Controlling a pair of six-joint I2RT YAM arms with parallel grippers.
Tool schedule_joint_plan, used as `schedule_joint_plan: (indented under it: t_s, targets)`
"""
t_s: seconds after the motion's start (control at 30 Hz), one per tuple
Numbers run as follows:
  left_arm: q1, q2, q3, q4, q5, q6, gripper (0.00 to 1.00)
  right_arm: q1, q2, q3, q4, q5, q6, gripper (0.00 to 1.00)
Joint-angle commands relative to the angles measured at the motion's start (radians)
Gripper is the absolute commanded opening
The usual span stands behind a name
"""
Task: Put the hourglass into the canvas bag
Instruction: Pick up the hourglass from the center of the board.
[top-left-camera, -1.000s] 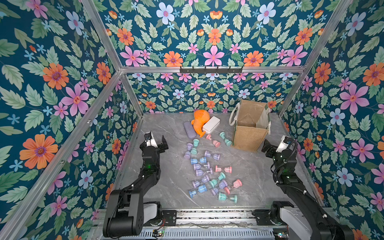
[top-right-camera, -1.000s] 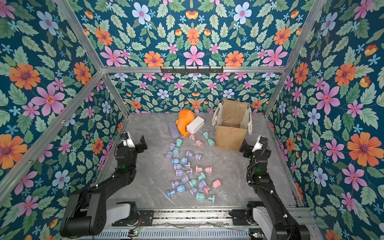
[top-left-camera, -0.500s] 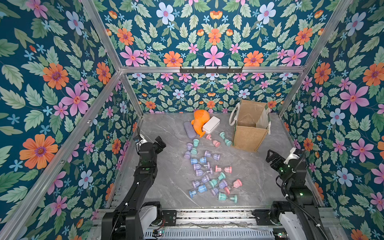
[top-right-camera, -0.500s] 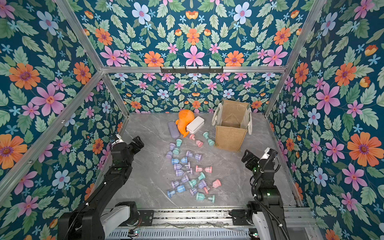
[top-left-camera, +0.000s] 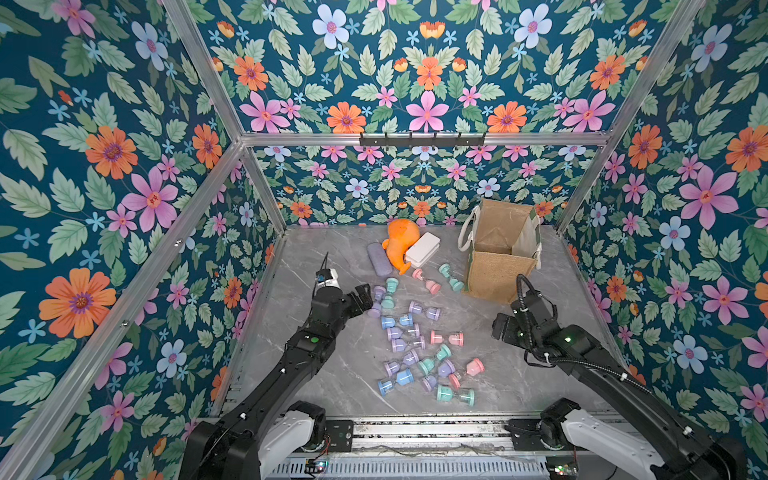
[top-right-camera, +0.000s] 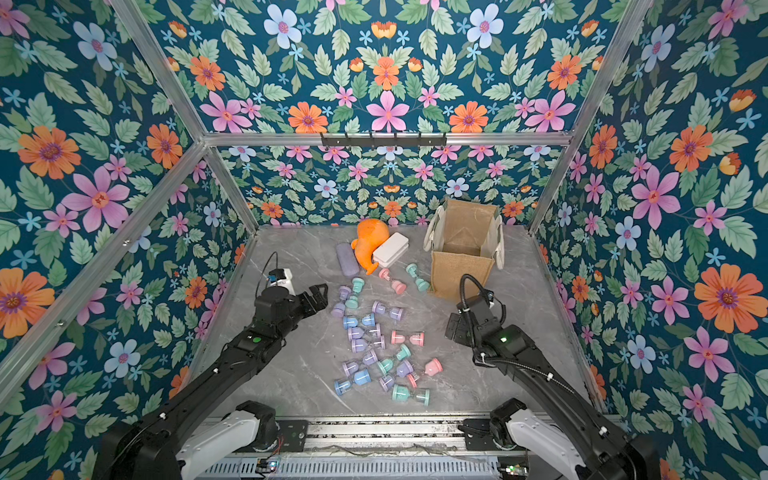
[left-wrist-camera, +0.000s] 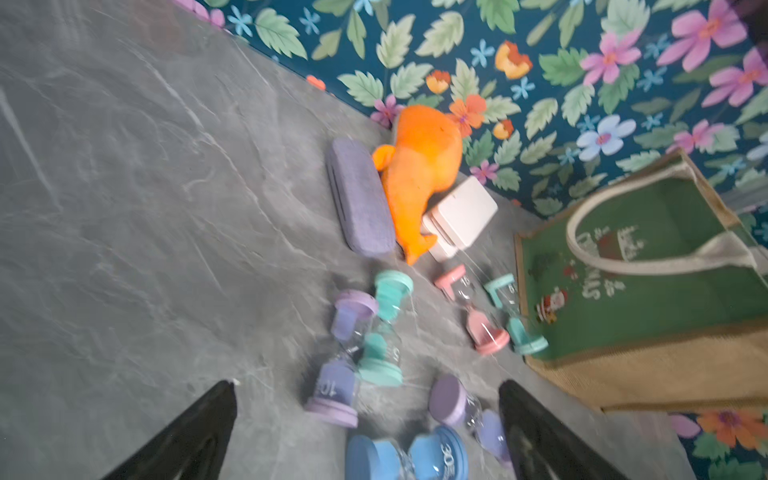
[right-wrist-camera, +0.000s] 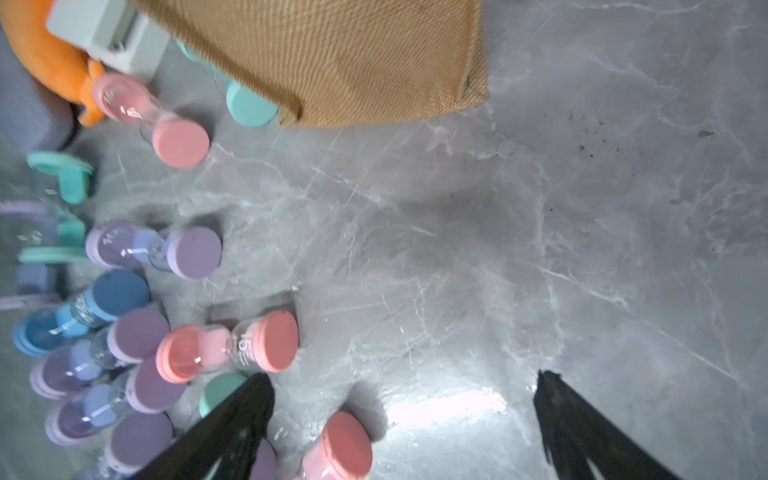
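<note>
Hourglasses (top-left-camera: 424, 310) in pink, teal, blue and purple lay scattered, mostly on their sides, across the middle of the grey marbled surface (top-left-camera: 332, 386). All that I could see were outside the canvas bag (top-left-camera: 496, 276), which stood upright and open-mouthed at the far right, near the back wall (top-left-camera: 415, 183). A teal hourglass (top-left-camera: 456, 285) lay just beside the bag's front corner. The left jaws hung wide apart and empty by the far-left edge of the scatter, a purple hourglass (left-wrist-camera: 334, 388) and a blue hourglass (left-wrist-camera: 436, 455) showing between them in the left wrist view. The right jaws were spread wide too, gripping nothing, over bare surface in front of the bag, with a pink hourglass (right-wrist-camera: 228, 347) just beside one finger.
</note>
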Motion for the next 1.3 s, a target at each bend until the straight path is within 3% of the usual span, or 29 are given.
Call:
schedule_joint_plan:
  t_s: [0.0,0.1,0.3,0.63,0.97,1.27]
  targets:
    - [-0.081,-0.004,0.013,-0.065,-0.052,0.007,1.00,0.094,0.063,0.042,-0.096,0.083,0.094,0.99]
    - [-0.158,-0.014,0.016,-0.082,-0.060,0.002,1.00,0.140,0.135,0.077,-0.151,0.042,0.159,0.99]
    - [-0.293,-0.033,0.010,-0.118,-0.088,-0.022,1.00,0.264,0.161,0.049,-0.183,0.020,0.455,0.99]
    - [-0.444,-0.024,0.017,-0.134,-0.113,-0.035,1.00,0.433,0.279,0.019,-0.053,-0.096,0.736,0.99]
    - [-0.458,-0.034,0.014,-0.174,-0.119,-0.034,1.00,0.478,0.393,0.015,0.071,-0.177,0.760,0.77]
    - [-0.458,-0.033,0.015,-0.178,-0.128,-0.030,1.00,0.483,0.460,0.034,0.105,-0.215,0.712,0.69]
